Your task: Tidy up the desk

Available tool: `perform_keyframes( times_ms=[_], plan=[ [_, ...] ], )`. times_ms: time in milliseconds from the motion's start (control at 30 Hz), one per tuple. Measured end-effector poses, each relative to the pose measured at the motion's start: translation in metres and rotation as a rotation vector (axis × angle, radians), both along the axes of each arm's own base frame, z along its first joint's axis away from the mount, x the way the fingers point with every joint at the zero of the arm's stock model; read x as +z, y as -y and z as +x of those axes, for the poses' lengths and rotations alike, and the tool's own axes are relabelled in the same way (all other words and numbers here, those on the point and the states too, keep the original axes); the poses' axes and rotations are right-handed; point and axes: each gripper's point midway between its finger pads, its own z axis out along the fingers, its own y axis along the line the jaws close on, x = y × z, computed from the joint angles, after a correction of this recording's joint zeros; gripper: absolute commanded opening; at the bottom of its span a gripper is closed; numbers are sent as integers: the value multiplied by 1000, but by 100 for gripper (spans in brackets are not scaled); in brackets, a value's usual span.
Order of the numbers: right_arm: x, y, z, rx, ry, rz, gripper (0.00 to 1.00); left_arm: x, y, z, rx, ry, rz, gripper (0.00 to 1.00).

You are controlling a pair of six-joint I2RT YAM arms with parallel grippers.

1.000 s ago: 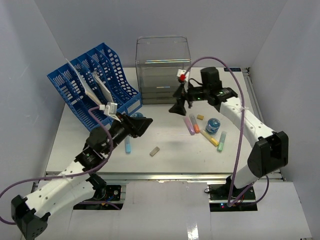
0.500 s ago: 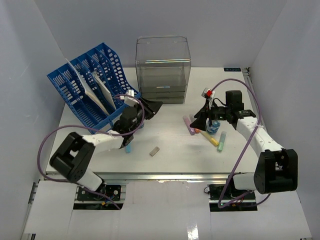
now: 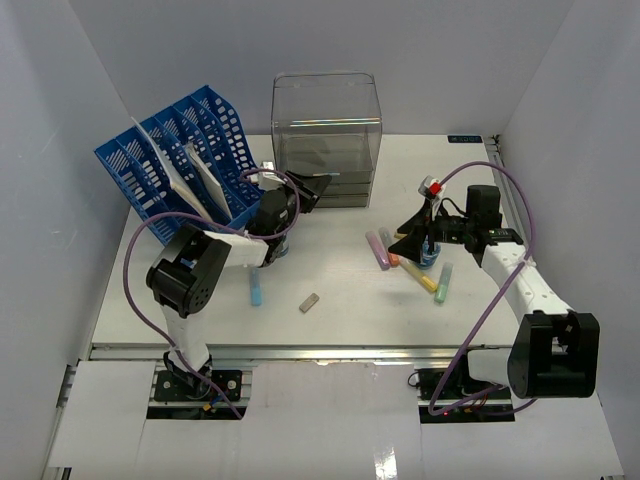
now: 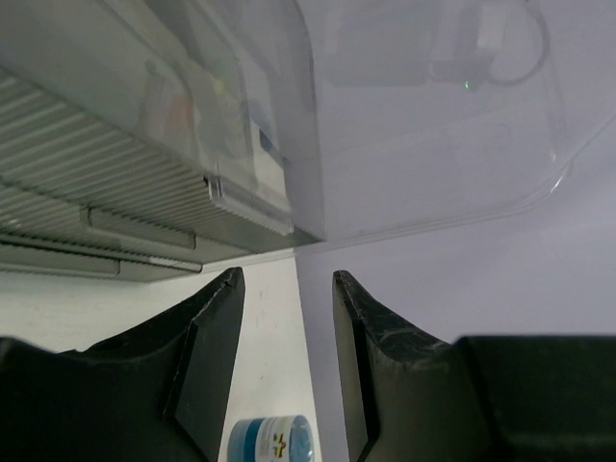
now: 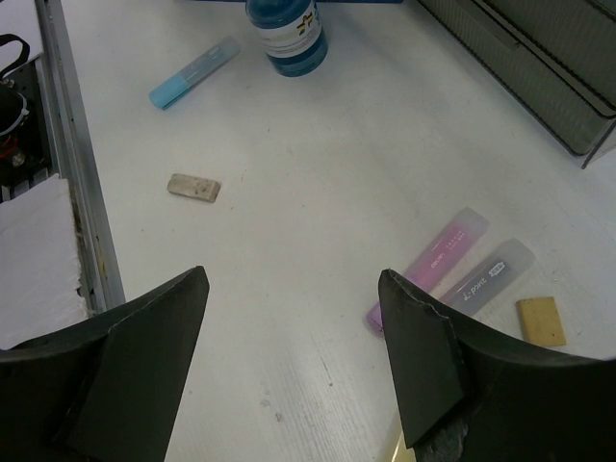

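Note:
The desk (image 3: 340,275) is a white tabletop. On it lie a pink highlighter (image 3: 377,249), an orange one (image 3: 391,253), a yellow one (image 3: 425,279), a green one (image 3: 443,283), a blue one (image 3: 255,290) and a tan eraser (image 3: 309,302). My left gripper (image 3: 312,190) is open and empty, its tips (image 4: 287,274) close to the front corner of the clear drawer box (image 3: 325,135). My right gripper (image 3: 405,240) is open and empty, and hovers (image 5: 294,274) above the desk just right of the pink highlighter (image 5: 430,265).
A blue file rack (image 3: 180,170) holding papers stands at the back left. A blue jar (image 3: 430,252) sits under my right wrist, and another (image 5: 286,34) stands by my left arm. A small tan eraser (image 5: 540,320) lies near the highlighters. The metal rail (image 3: 320,350) runs along the front.
My left arm has folded back, carrying its gripper toward the clear box. My right gripper has moved away from the box, down and right toward the highlighters.

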Motion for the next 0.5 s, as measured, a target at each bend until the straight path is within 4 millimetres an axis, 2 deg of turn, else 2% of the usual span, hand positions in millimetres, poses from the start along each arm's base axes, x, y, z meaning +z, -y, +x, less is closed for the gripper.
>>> perform_keyframes(
  times_ms=[200,367,500],
  plan=[
    [2,0,-2,5,10,11,78,-3,2,19,42,-20,-46,51],
    [5,1,-5,4,24,20,78,-17,-2,24,78,-71,-54,51],
    [9,3,-4,-3,32,27,78,-16,-5,28,105,-80,-68,50]
  ],
)
